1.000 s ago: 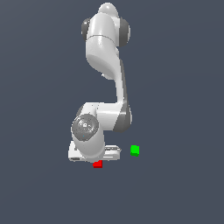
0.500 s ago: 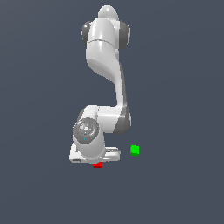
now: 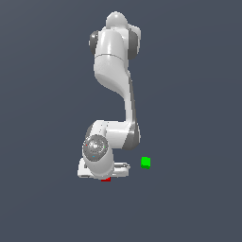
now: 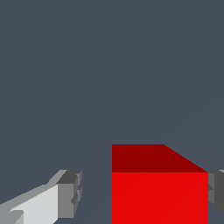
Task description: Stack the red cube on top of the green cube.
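Note:
The red cube [image 4: 159, 197] lies between my gripper's [image 4: 142, 192] two fingers in the wrist view. One fingertip [image 4: 215, 188] is at the cube's side, while the other fingertip [image 4: 70, 192] stands apart from it with a gap. The gripper is open. In the exterior view the gripper [image 3: 107, 175] is low over the red cube [image 3: 106, 179], which shows only as a sliver under the hand. The green cube [image 3: 145, 162] sits on the floor a short way toward the exterior view's right, apart from the hand.
The white arm [image 3: 113, 71] rises tall above the hand and folds down over the red cube. The surface is a plain dark grey floor [image 3: 189, 203] with nothing else on it.
The wrist and hand have sunk slightly lower over the red cube. Both cubes have stayed in place.

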You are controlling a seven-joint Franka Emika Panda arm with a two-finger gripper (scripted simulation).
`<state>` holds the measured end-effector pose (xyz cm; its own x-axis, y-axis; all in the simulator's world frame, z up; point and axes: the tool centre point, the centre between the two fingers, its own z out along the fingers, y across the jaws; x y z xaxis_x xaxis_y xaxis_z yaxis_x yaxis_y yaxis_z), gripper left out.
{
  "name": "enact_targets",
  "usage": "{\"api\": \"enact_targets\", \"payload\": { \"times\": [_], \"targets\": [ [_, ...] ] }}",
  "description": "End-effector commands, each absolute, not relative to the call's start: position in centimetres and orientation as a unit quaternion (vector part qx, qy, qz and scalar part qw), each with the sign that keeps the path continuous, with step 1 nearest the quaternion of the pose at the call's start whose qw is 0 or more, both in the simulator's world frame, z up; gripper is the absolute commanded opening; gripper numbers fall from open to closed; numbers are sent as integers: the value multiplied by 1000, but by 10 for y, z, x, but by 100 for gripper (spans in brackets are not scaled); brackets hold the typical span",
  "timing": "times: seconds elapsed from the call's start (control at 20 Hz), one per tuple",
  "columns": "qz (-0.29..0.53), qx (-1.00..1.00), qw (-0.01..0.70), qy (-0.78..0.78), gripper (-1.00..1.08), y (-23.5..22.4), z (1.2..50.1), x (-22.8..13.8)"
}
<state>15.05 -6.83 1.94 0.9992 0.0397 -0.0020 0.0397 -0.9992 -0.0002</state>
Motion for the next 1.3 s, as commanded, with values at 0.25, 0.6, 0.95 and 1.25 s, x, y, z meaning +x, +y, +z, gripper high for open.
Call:
{"api": "enact_targets", "payload": {
  "times": [0.25,0.6,0.95,1.25],
  "targets": [
    [0,-1000,0,-20,-100,-68,20,152],
    [0,-1000,0,-20,-100,-68,20,151],
    [0,-1000,0,-20,-100,-68,37,151],
    [0,-1000,0,-20,-100,-68,78,150]
  ]
}}
